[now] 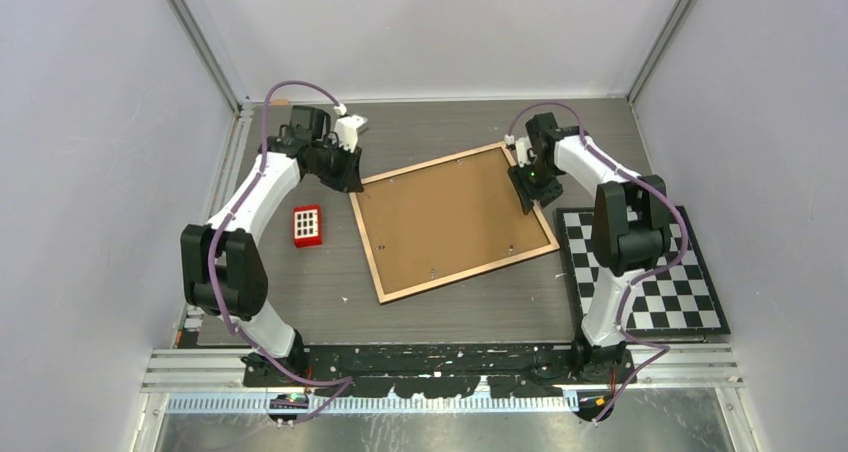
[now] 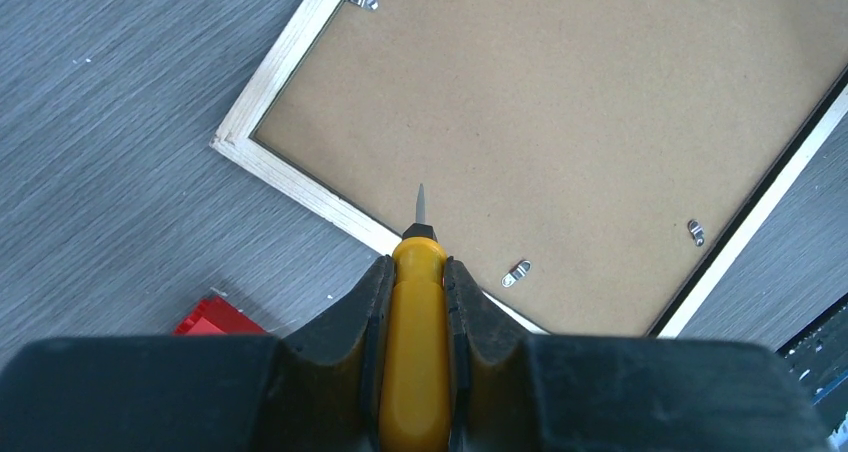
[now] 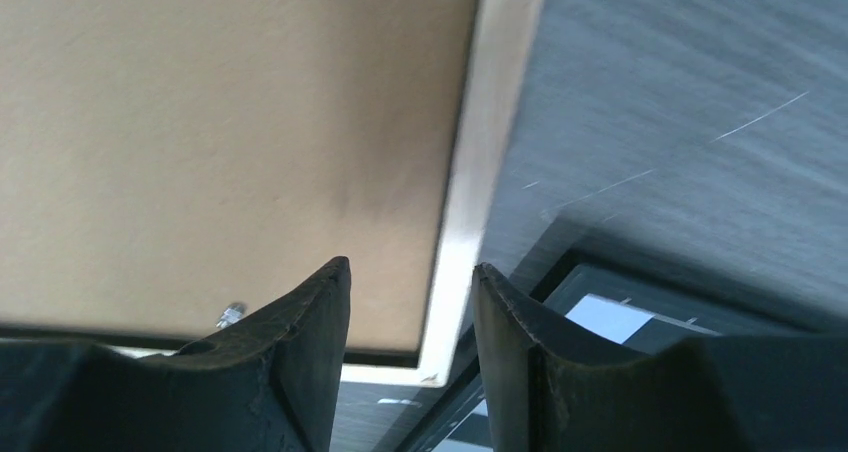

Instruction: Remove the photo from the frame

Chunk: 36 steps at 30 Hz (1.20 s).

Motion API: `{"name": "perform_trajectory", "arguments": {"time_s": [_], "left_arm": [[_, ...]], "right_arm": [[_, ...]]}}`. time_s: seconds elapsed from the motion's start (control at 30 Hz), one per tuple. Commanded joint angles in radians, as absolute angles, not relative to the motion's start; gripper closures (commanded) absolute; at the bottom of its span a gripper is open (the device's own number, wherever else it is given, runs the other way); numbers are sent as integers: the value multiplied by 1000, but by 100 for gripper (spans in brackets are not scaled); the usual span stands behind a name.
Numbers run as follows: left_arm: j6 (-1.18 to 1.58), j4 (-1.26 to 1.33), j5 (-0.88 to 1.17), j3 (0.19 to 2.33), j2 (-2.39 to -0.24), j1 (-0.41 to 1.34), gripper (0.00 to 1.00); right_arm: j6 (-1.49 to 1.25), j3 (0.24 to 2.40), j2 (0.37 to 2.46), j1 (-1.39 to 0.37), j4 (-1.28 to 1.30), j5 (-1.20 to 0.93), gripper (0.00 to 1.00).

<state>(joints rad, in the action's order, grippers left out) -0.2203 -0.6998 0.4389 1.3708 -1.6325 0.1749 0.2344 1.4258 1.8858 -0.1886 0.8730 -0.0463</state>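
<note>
Soft, even light fell from above without glare; the right wrist view was blurred, the frame point(image 3: 482, 122) ahead of the right gripper point(image 3: 410, 268) smeared, a dim shadow just beyond its fingertips point(image 3: 332, 277); the left wrist view was crisp.

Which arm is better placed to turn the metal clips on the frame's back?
Left. The left hand grips a yellow screwdriver, tip over the backing board near a clip. The right hand is open and empty over the edge of the frame.
</note>
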Motion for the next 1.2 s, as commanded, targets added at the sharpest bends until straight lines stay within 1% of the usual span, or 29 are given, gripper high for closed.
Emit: {"name": "perform_trajectory", "arguments": {"time_s": [0.0,0.3,0.53,0.63,0.73,0.87,0.97,1.07,1.17], "left_arm": [[-234,-688,461,1396,-1603,175,100],[-248,-688,437,1363,-1562,175,100],[-253,-692,435,1361,-1555,175,100],[-255,-692,431,1365,-1557,175,100],[-255,-695,430,1371,-1561,175,100],[-257,-697,431,1376,-1567,175,100],[-259,-699,429,1377,-1569,175,100],[-259,-699,428,1377,-1573,175,100],[-255,-697,431,1381,-1581,175,100]], "right_arm": [[289,1549,1964,-144,878,-11,48],[354,1693,2119,-136,980,-135,56],[443,1822,2218,-155,1087,-208,76],[474,1837,2219,-189,1093,-204,81],[521,1813,2206,-226,1095,-197,83],[605,1778,2185,-253,1048,-150,83],[685,1836,2209,-247,996,-49,84],[769,1905,2238,-242,875,47,83],[816,2002,2294,-246,790,90,83]]}}
